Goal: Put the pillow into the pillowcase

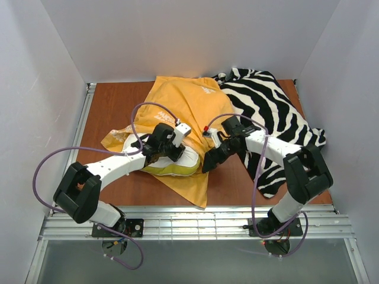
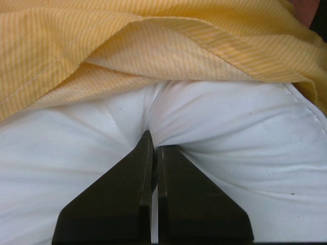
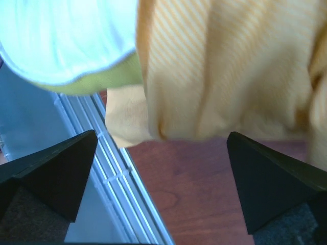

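1. Table (image 1: 112, 112): brown wooden top with white walls on three sides and a slotted metal rail (image 1: 195, 219) along the near edge.
2. Pillowcase (image 1: 183, 103): orange-yellow cloth, spread from the far centre of the table to a point near the rail. It is draped over only the far part of the pillow, and its hemmed edge lies folded across the top of the pillow in the left wrist view.
3. Zebra-striped cloth (image 1: 272, 112): rumpled on the right half of the table, its left edge touching the pillowcase.
4. Pillow (image 1: 190, 158): white with a yellow-green band, at near centre. Its near part pokes out from under the pillowcase.
5. Left arm: elbow raised at near left, forearm reaching right toward the centre.
6. Right arm: elbow raised at near right, forearm reaching left, wrist turned down toward the near edge.
7. Left gripper (image 1: 153, 156): fingers pressed together, pinching a pucker of white pillow fabric just below the pillowcase hem.
8. Right gripper (image 3: 161, 140): fingers spread wide with nothing between them, over bare table beside the pillowcase's near corner.
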